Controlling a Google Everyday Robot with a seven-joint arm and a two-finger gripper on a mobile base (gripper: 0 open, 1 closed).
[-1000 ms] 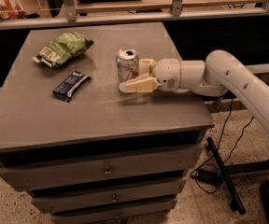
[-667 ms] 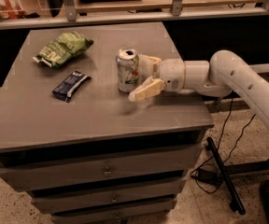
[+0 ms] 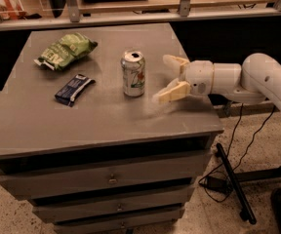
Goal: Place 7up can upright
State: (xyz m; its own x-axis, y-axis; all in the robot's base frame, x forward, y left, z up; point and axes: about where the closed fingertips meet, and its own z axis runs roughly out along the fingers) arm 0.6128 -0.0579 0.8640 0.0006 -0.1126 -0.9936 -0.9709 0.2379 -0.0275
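The 7up can (image 3: 133, 74), silvery-white with green and red markings and a silver top, stands upright on the grey cabinet top (image 3: 106, 116), near its middle. My gripper (image 3: 166, 79) is just to the right of the can, apart from it, above the cabinet's right side. Its two cream fingers are spread open and hold nothing. The white arm (image 3: 257, 79) reaches in from the right.
A green crinkled snack bag (image 3: 65, 49) lies at the back left of the cabinet top. A flat dark blue wrapper (image 3: 74, 89) lies left of the can. Drawers sit below. A railing and shelf run behind. Cables and a black stand lie on the floor at right.
The gripper has drawn back to the right with its fingers open. The can now stands free and upright.
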